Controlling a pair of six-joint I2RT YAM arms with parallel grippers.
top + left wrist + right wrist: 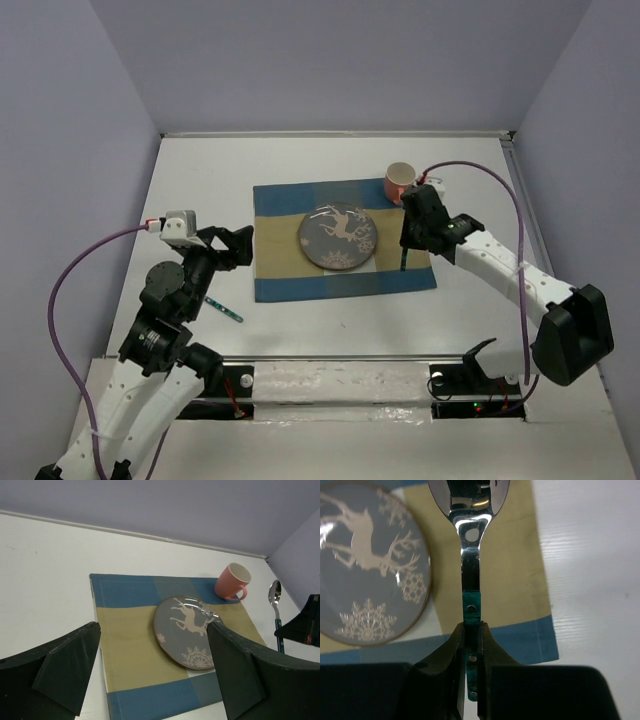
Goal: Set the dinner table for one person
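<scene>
The white dinner table [200, 180] carries a blue, tan and white checked placemat [290, 262]. On the mat lie a grey plate with a white deer [338, 237] and, at its far right corner, a pink mug [400, 182]. My right gripper [471, 630] is shut on the teal handle of a metal spoon [470, 555], held over the mat's right strip beside the plate [367, 565]. In the top view it [408, 240] hovers right of the plate. My left gripper [155, 670] is open and empty at the mat's left edge [235, 247].
A small teal-handled utensil [224, 309] lies on the table near the left arm, in front of the mat's left corner. Grey walls close in the table on the left, back and right. A white strip runs along the near edge.
</scene>
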